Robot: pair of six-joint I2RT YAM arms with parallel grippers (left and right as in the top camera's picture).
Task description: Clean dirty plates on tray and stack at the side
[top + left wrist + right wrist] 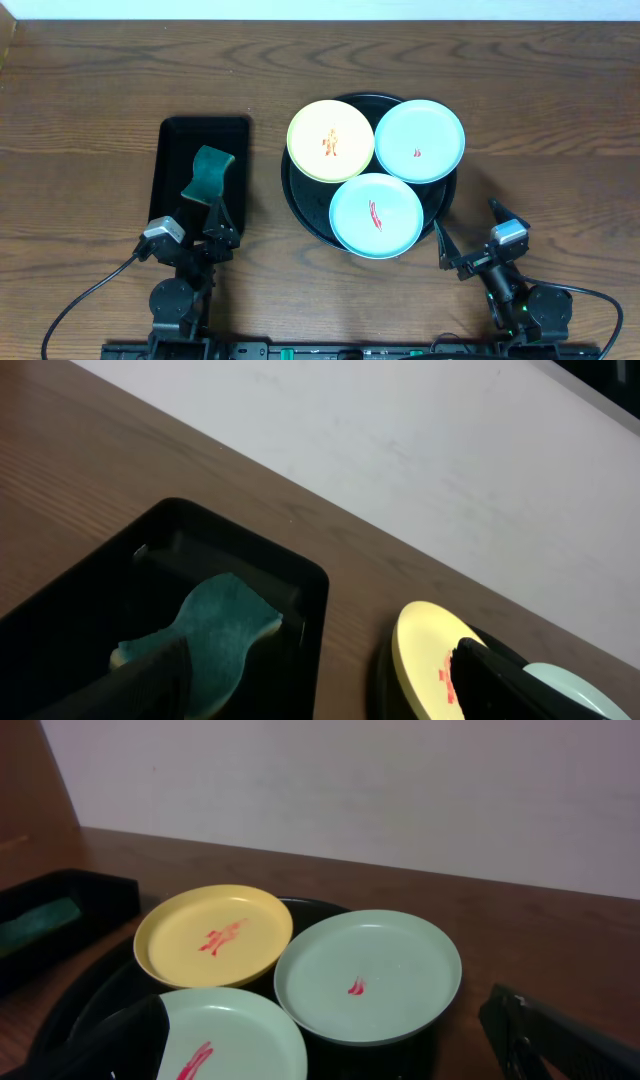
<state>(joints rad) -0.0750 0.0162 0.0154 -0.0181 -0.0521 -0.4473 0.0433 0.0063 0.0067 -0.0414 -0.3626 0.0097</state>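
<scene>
Three plates lie on the round black tray: a pale yellow plate with an orange smear, a mint-blue plate with a small red smear, and a mint-blue plate with a red streak at the front. They also show in the right wrist view: yellow plate, rear mint plate, front mint plate. My left gripper is open and empty over the near end of the rectangular tray. My right gripper is open and empty, just right of the round tray.
A small rectangular black tray at the left holds a green sponge, also seen in the left wrist view. Bare wood-grain tabletop lies right of the round tray and on the far left.
</scene>
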